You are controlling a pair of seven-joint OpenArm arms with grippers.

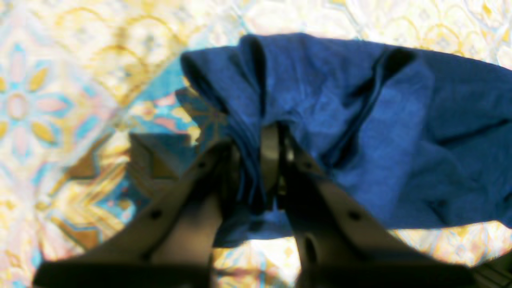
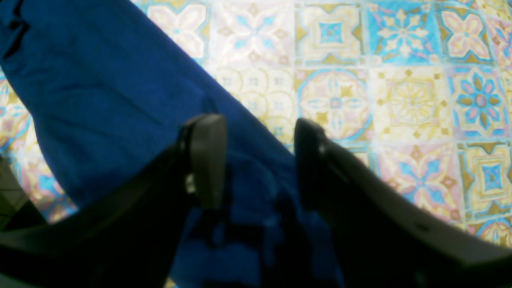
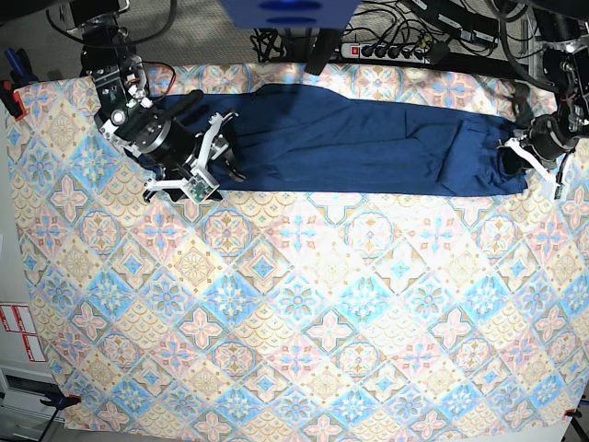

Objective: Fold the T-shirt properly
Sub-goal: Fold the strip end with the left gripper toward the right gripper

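- Where the patterned cloth [image 3: 276,313] covers the table, its near half lies bare, with cables and a power strip [image 3: 391,46] beyond the far edge.
- Along the far side, the T-shirt [image 3: 350,138] stretches left to right as a long band.
- At its right end, the left gripper [image 1: 256,160] is clamped on bunched fabric.
- At its left end, the right gripper [image 2: 260,160] stands apart over the shirt's edge, seemingly holding nothing, though the view is blurred.

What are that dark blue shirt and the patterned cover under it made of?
The T-shirt looks like soft matte knit fabric: it bunches into limp folds where the left gripper pinches it. The tablecloth seems a smooth printed cloth, lying flat; cotton or vinyl, I cannot tell.
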